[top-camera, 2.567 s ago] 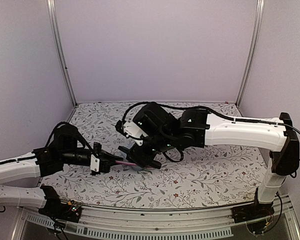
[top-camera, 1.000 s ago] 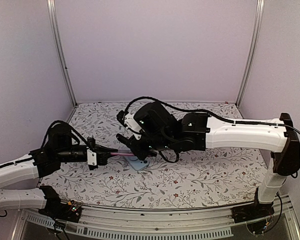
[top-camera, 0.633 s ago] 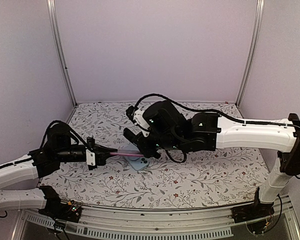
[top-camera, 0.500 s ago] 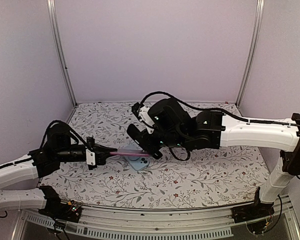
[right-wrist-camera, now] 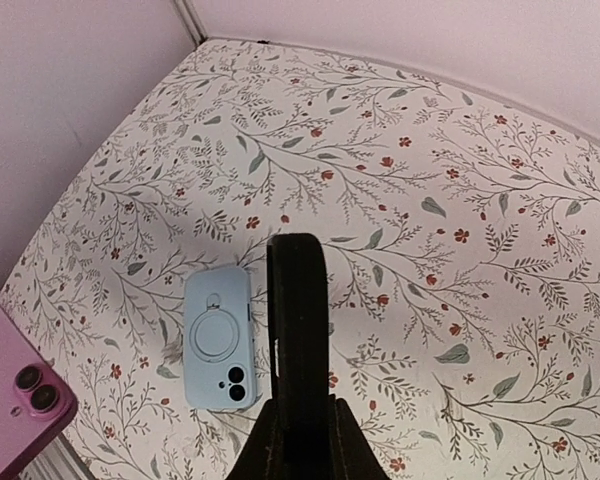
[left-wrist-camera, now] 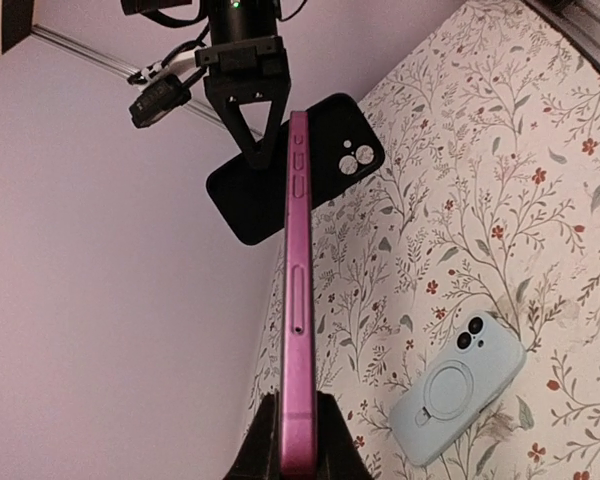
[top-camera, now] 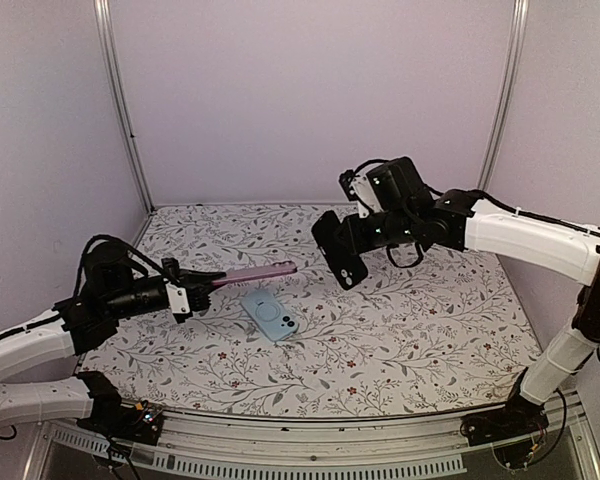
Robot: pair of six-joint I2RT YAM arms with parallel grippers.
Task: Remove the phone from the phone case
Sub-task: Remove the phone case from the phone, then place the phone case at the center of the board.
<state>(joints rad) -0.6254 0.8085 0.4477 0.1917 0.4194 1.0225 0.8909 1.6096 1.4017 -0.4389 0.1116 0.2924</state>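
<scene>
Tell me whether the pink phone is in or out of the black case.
Out. The left fingers hold the bare pink phone; the right fingers hold the black case apart from it.

This looks like a robotics lab test cell. Plain lilac panels [top-camera: 310, 100] and aluminium posts [top-camera: 124, 110] box in a table [top-camera: 430, 340] with a floral sheet, where two cabled arms [top-camera: 520, 232] are mounted.

Bare tabletop [top-camera: 430, 330] around blue phone [top-camera: 269, 314]
</scene>
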